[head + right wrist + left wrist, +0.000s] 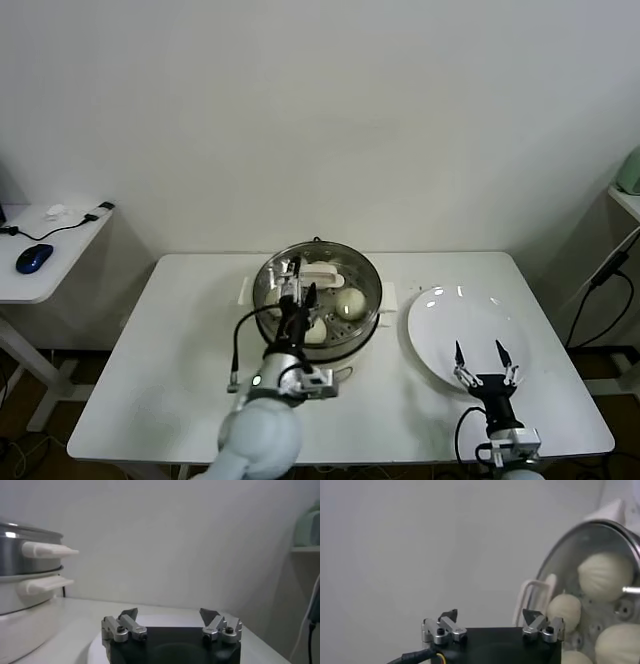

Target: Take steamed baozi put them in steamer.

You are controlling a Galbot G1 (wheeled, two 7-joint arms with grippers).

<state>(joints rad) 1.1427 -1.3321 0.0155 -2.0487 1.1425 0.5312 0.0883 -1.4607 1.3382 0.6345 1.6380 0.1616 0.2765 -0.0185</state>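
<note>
Head view: The round shiny stainless-steel steamer [318, 297] stands on the white rectangular bench [180, 380], near its middle and toward the rear edge. The small round cream-white steamed baozi [350, 303] lie inside it on the perforated tray. Two buns show plainly; the left arm covers the pot's left portion, so the full count cannot be made out here. The left claw [293, 282] hangs over the left part of the pot; its fingers overlap from this angle and their spread is hard to read. The flat round white plate [440, 320] lies just beside the steamer on its right and carries no bun. The right claw [481, 353] is over the plate's near edge with both fingers spread wide and nothing between them.

Left wrist view: The left claw [491, 617] shows its two fingertips set wide apart, holding nothing. Only part of the steamer [555, 560] is in frame; the rest is cut off. Four baozi [605, 575] are visible on the tray, two of them cropped at the picture edge. A pale side handle [532, 592] projects from the pot.

Right wrist view: The right claw [170, 616] is wide and empty, above the plate [165, 620], which the claw body mostly hides. The steamer [25, 555] appears only as a side portion with its cream-white base and two handles. Its inside is not visible.
</note>
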